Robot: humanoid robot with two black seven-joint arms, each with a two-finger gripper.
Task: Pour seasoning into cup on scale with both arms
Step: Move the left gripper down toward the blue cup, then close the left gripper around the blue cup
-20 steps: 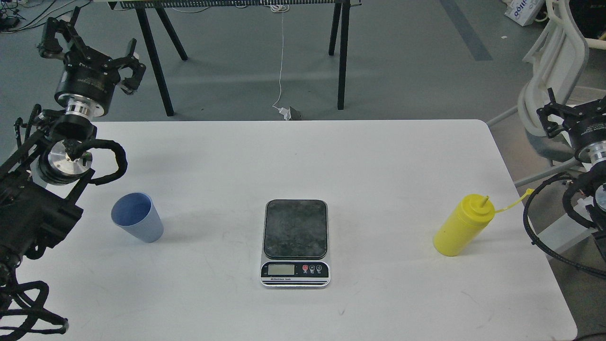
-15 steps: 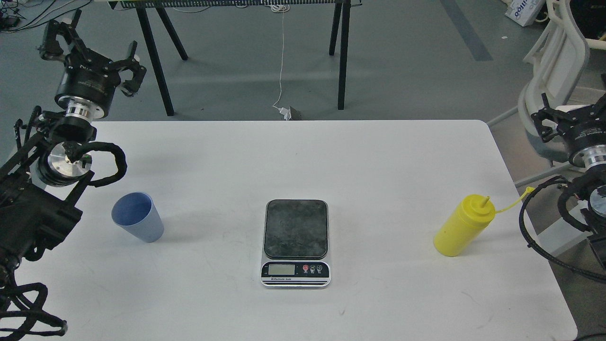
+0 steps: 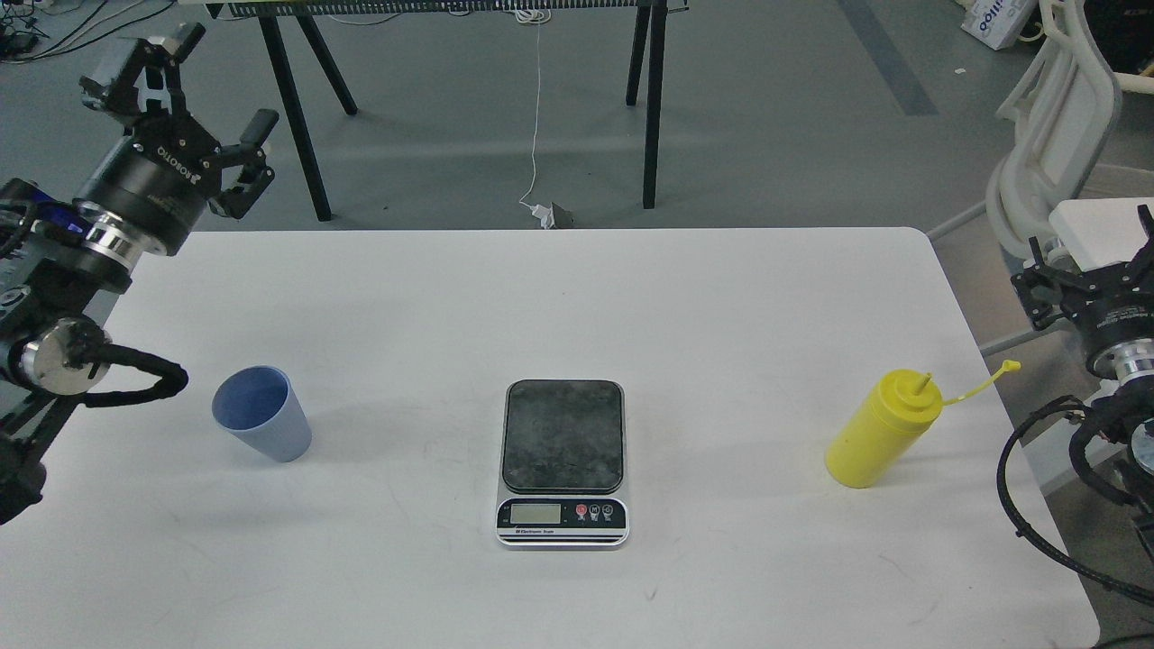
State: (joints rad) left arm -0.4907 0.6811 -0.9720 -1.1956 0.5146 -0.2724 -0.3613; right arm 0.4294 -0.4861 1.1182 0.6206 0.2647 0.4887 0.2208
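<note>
The light blue cup (image 3: 261,413) stands upright on the white table (image 3: 577,297), at the left. The scale (image 3: 563,460) lies in the middle, its dark plate bare. The yellow seasoning bottle (image 3: 883,431) stands at the right, its nozzle uncovered and its cap (image 3: 1012,366) hanging out to the right on its tether. My left gripper (image 3: 194,99) is open and empty, raised beyond the table's far left corner, well behind the cup. My right gripper (image 3: 1086,261) is open and empty, off the table's right edge, up and to the right of the bottle.
Black trestle legs (image 3: 293,108) stand on the grey floor behind the table. A white cable (image 3: 536,135) hangs down to a plug on the floor. A white chair (image 3: 1055,153) stands at the back right, close to my right arm.
</note>
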